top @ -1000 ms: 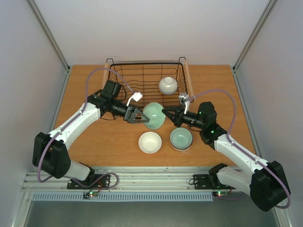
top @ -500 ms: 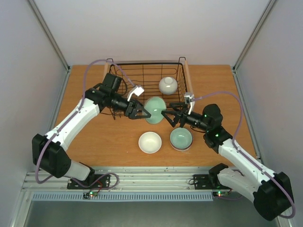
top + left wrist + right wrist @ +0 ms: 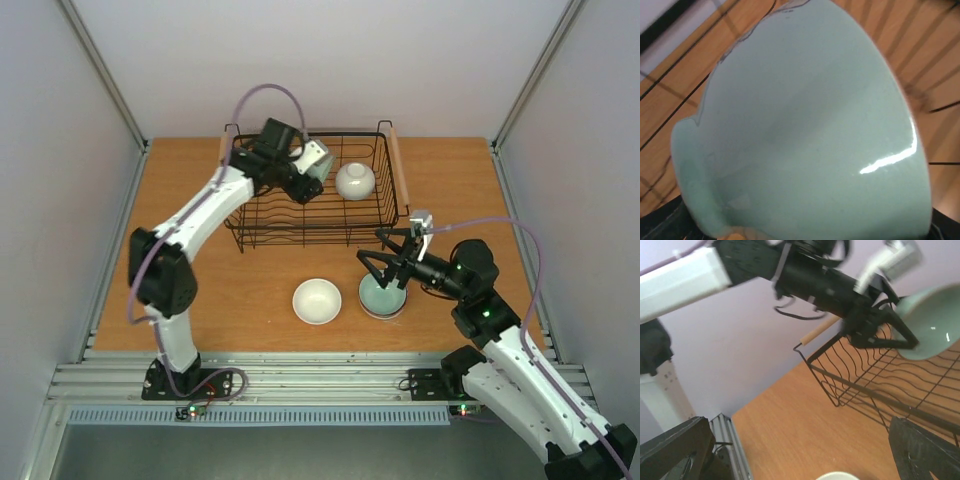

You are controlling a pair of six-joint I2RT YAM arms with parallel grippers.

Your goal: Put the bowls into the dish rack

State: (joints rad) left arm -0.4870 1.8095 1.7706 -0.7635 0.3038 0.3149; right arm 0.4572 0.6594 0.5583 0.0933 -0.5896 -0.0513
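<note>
My left gripper [image 3: 305,172] is shut on a pale mint bowl [image 3: 317,158] and holds it tilted above the black wire dish rack [image 3: 310,133]. That bowl [image 3: 805,130] fills the left wrist view, hiding the fingers. A white bowl [image 3: 355,180] sits in the rack's right part. On the table lie another white bowl [image 3: 317,300] and a second mint bowl [image 3: 380,299]. My right gripper [image 3: 378,262] hangs open high above the table with nothing between its fingers [image 3: 672,450]. The right wrist view shows the held bowl [image 3: 935,320] over the rack [image 3: 865,385].
The rack has light wooden handles [image 3: 397,165] on its short sides. Side walls and slanted frame posts [image 3: 100,70] close in the wooden table [image 3: 200,290]. An aluminium rail [image 3: 320,380] runs along the near edge by the arm bases.
The right gripper opened, let go of the mint bowl and drew back to the near right. The left arm carried the bowl back over the rack.
</note>
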